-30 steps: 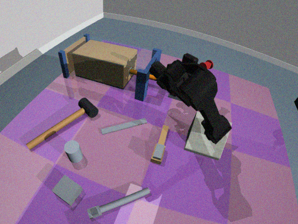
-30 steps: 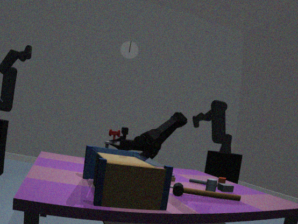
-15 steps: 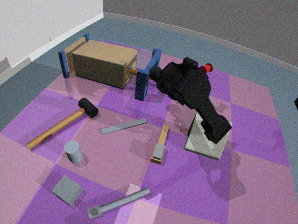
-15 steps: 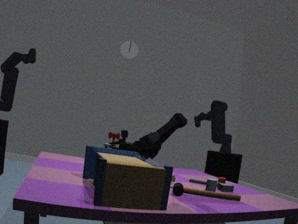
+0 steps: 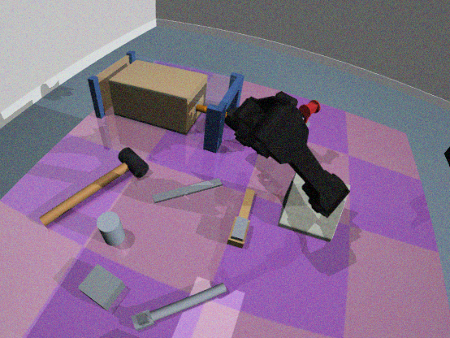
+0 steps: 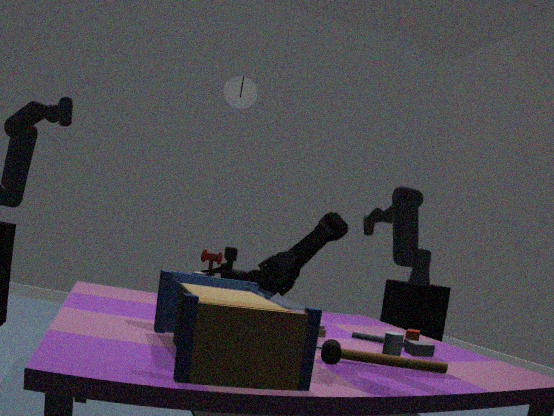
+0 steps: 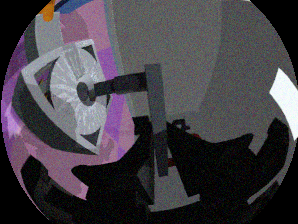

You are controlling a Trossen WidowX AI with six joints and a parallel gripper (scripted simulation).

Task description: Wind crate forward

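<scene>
The tan crate [image 5: 158, 87] [image 6: 245, 345] sits flat between the blue rack posts. A small gap shows between its front and the blue frame [image 5: 217, 118] at the mouth. An orange strap [image 5: 201, 108] runs from the crate's front through the frame toward the winch, which my arm hides in the top view. In the wrist view the winch [image 7: 67, 96] shows as a grey spoked drum. My gripper [image 7: 157, 125] [image 6: 227, 262] is shut on the grey crank arm of the winch handle [image 7: 154, 106]. The handle's shaft reaches to the drum. Its red knob [image 5: 310, 108] [image 6: 211, 256] sticks out beside my wrist.
A black-headed mallet [image 5: 130, 162], a flat grey file [image 5: 187, 190], a wooden-handled tool [image 5: 242, 219], a grey cylinder [image 5: 110, 228], a grey block [image 5: 101, 286] and a grey bar with a square end [image 5: 179, 306] lie on the bench. A pale plate [image 5: 300, 217] lies under my arm's base.
</scene>
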